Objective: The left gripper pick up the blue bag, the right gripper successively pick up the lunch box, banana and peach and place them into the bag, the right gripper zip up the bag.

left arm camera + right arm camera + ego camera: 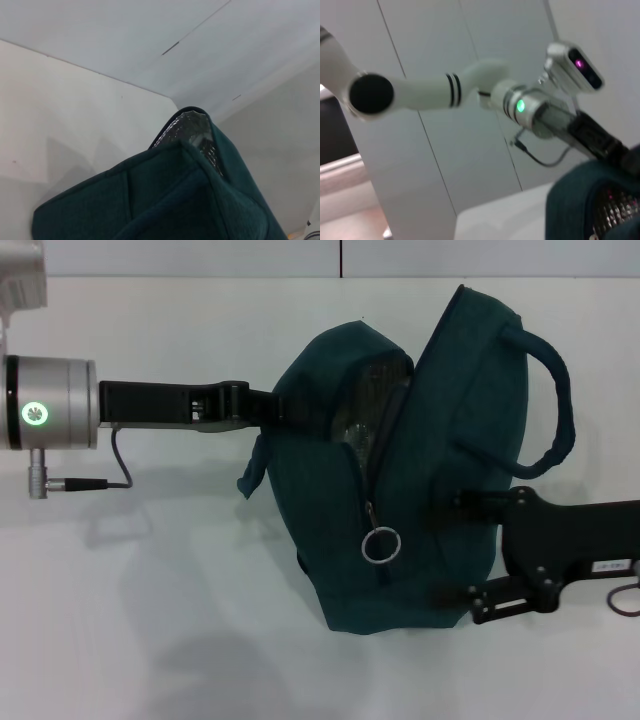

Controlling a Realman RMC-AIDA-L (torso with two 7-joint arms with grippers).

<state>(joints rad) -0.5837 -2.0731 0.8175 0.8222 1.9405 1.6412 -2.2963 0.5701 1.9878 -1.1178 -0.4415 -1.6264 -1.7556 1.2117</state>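
Note:
The blue bag hangs over the white table with its top partly open, and silver lining shows inside. A zipper ring dangles on its front. My left gripper is shut on the bag's left edge and holds it up. At the bag's lower right side, my right gripper has its fingers spread open against the fabric. The left wrist view shows the bag and its lining from close up. In the right wrist view I see the bag's edge and the left gripper. The lunch box, banana and peach are out of view.
The white table stretches to the left of and below the bag. The bag's carry handle loops out at the upper right. A cable hangs under the left wrist.

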